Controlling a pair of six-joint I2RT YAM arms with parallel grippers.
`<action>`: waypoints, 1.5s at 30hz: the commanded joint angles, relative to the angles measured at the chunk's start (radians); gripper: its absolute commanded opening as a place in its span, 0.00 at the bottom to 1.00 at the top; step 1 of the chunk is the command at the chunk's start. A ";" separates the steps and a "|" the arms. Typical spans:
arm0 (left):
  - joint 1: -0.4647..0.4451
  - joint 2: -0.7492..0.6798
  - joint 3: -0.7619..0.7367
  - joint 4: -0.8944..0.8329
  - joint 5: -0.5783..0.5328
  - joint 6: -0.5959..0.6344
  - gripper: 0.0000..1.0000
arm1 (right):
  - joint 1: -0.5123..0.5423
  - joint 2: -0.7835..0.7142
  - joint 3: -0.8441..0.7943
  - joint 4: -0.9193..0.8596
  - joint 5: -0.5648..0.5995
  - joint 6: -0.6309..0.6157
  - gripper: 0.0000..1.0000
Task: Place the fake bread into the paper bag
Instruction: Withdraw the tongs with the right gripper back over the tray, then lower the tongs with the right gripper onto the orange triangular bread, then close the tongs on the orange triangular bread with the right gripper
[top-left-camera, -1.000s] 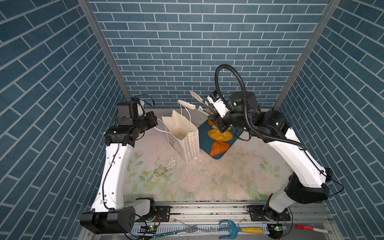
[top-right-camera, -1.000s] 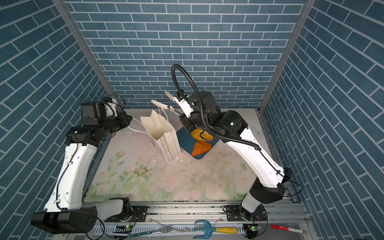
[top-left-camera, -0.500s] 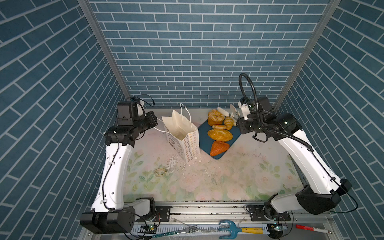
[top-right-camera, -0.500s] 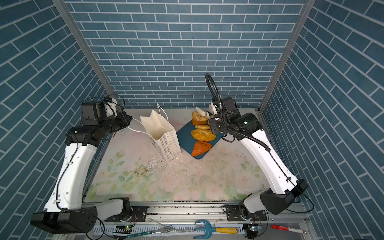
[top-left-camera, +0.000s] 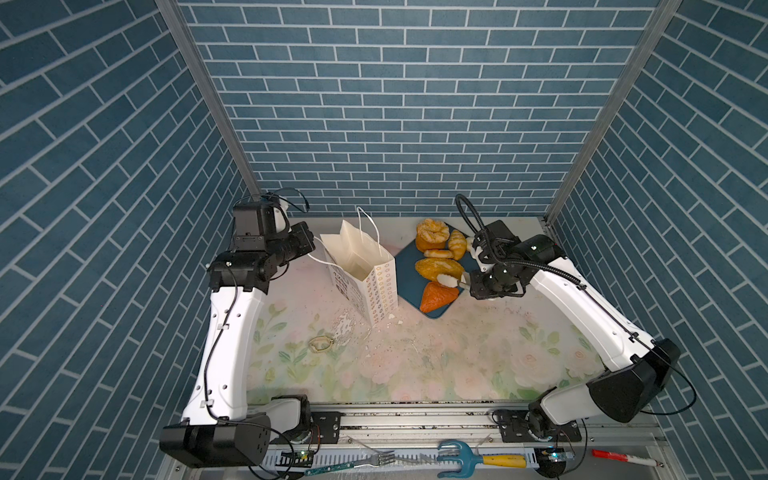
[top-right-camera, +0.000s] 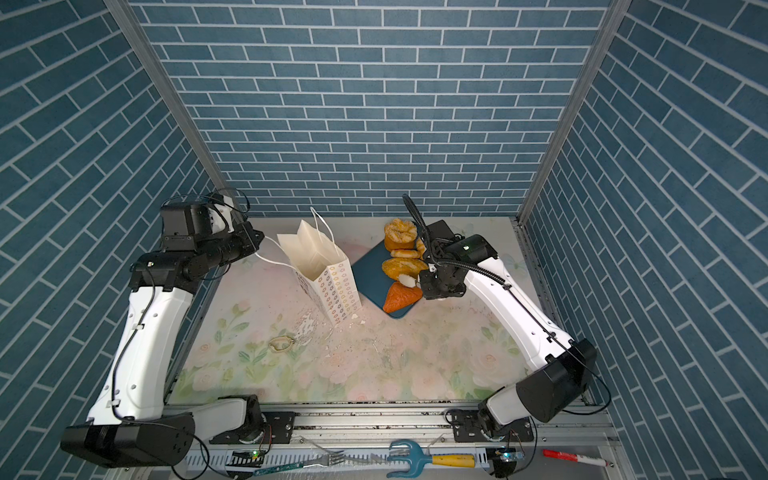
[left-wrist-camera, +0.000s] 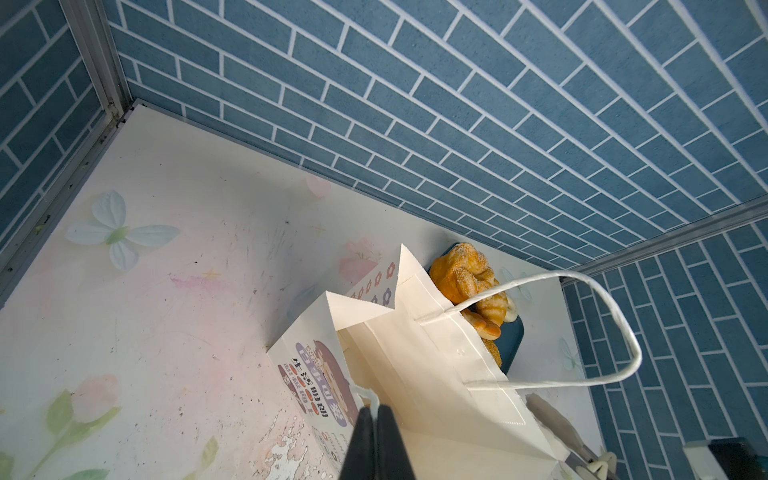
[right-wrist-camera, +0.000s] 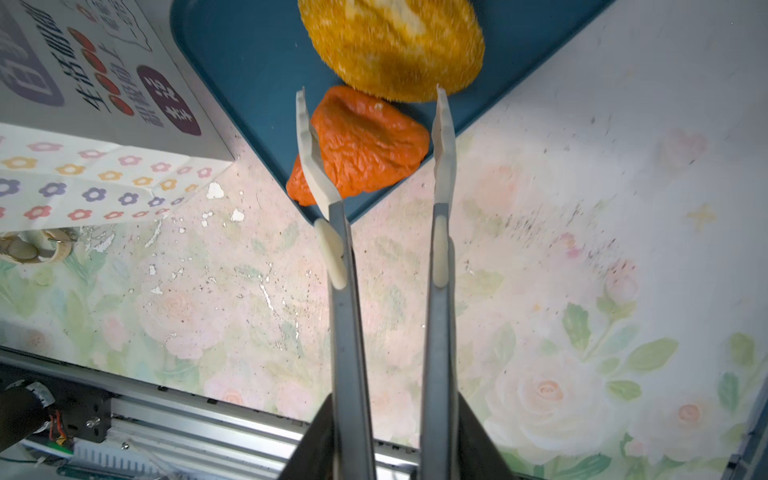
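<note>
The left gripper (left-wrist-camera: 376, 409) is clamped on the left cord handle (left-wrist-camera: 371, 395) of the upright paper bag (top-left-camera: 382, 286). The bag stands at the table's far middle, just left of the teal tray (top-left-camera: 409, 266). The right gripper (right-wrist-camera: 370, 92), its long tong fingers spread and grasping nothing, straddles the orange triangle pastry (right-wrist-camera: 370, 153) at the tray's near corner, beside the oval loaf (right-wrist-camera: 395, 45). The other pastries lie farther back.
</note>
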 joint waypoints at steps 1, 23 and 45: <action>-0.006 0.009 0.010 0.004 -0.001 0.019 0.06 | -0.004 0.009 -0.027 0.036 -0.061 0.116 0.40; -0.006 0.005 -0.018 0.016 0.002 0.027 0.06 | 0.051 0.154 -0.034 0.159 -0.112 0.212 0.46; -0.006 -0.001 -0.035 0.017 0.006 0.038 0.06 | 0.148 0.183 0.077 -0.006 0.034 0.202 0.48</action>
